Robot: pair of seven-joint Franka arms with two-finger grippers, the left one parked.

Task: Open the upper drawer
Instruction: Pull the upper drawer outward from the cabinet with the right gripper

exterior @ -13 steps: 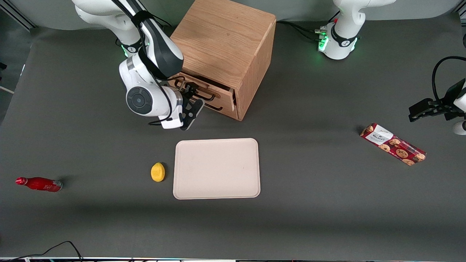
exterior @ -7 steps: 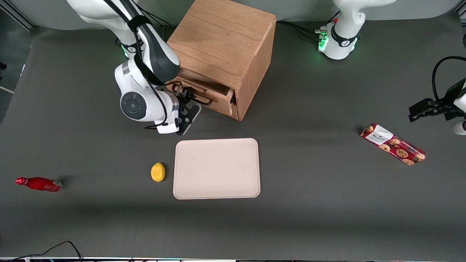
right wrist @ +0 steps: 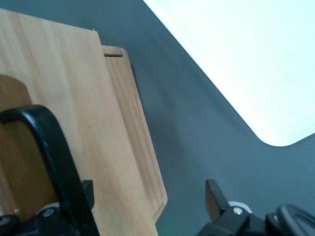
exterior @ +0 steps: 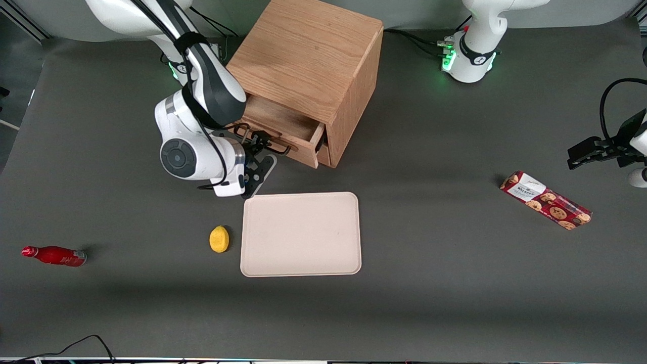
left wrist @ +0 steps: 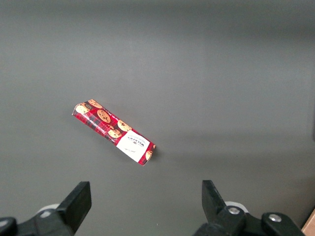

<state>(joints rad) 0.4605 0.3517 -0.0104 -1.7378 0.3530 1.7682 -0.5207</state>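
In the front view the gripper sits at the front face of the oak cabinet, against the dark bar handle of the upper drawer; the drawer stands partly pulled out of the cabinet, its light-wood interior showing, with the bottom drawer just below it and set back. Nearer the camera than the jaws lies the beige tray, with a yellow lemon just beside the tray's edge and a red bottle lying well away at the working arm's end of the table. A red cookie packet lies toward the parked arm's end. In the left wrist view only that cookie packet shows on the grey table. In the right wrist view the handle runs past one fingertip of the gripper, the upper drawer front fills the space at the jaws, and the tray is off past them. The jaws stand apart, with the bar against one finger and the other finger well clear of it, so they are spread rather than clamped.
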